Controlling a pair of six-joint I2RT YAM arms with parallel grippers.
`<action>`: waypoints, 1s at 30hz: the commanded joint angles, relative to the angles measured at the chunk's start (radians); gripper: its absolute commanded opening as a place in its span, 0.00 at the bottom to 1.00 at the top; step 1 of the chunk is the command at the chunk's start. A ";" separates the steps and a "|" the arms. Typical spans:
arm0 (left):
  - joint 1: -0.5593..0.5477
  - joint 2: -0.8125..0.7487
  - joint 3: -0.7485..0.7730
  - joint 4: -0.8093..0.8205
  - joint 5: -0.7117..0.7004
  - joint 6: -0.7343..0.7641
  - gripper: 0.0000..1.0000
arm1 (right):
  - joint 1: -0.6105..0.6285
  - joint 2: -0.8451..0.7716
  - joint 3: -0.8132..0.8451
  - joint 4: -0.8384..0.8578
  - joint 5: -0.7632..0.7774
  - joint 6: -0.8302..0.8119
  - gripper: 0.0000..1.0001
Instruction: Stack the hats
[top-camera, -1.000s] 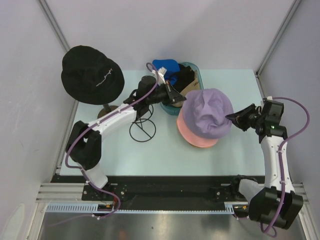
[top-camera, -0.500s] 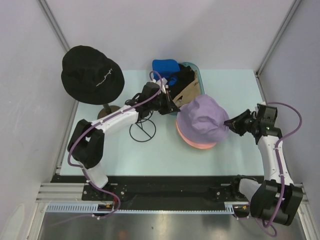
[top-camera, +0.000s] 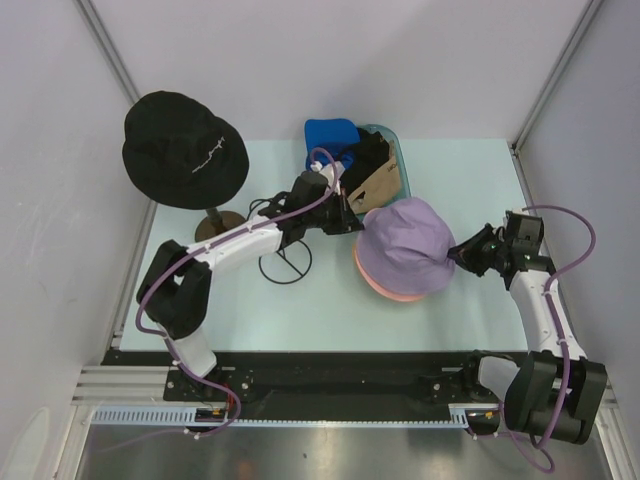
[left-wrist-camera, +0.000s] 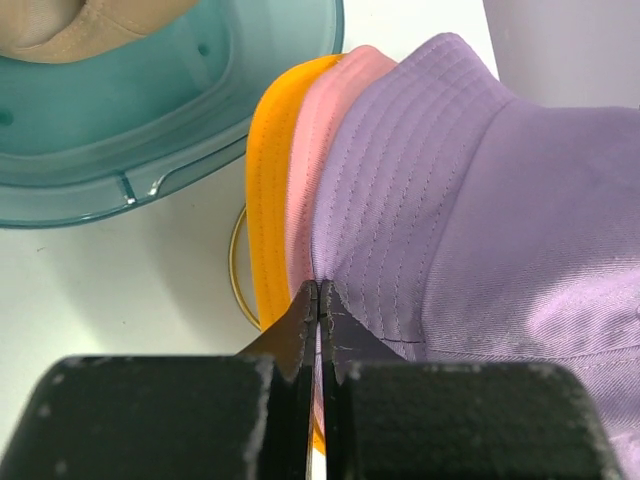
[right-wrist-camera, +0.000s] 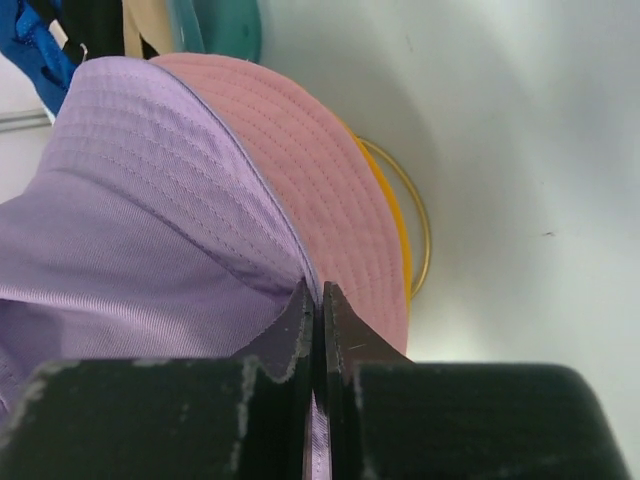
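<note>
Top external: teal bin (top-camera: 402, 152) holds tan cap (top-camera: 380, 183).

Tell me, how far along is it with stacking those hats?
Roughly halfway. Done: the pink hat sits on the orange hat. In hand: the purple hat lies on top of them, its brim pinched by the left gripper and the right gripper on opposite sides. Left: the black hat on its stand, plus the tan cap and blue cap at the teal tub.

I see the lavender bucket hat (top-camera: 405, 245), pink bucket hat (right-wrist-camera: 310, 170), orange bucket hat (left-wrist-camera: 265, 200), a black bucket hat (top-camera: 180, 150) with white lettering, a blue cap (top-camera: 330, 131), a teal bin (left-wrist-camera: 150, 120).
</note>
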 joint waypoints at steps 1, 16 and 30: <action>-0.037 0.020 0.040 -0.057 -0.041 0.068 0.00 | -0.021 -0.029 -0.033 -0.184 0.194 -0.089 0.00; -0.072 0.108 0.158 -0.070 -0.015 0.081 0.00 | -0.081 -0.145 0.038 -0.287 0.177 -0.112 0.70; -0.061 0.113 0.120 -0.083 -0.016 0.115 0.00 | 0.081 -0.095 -0.070 -0.243 0.253 -0.014 0.73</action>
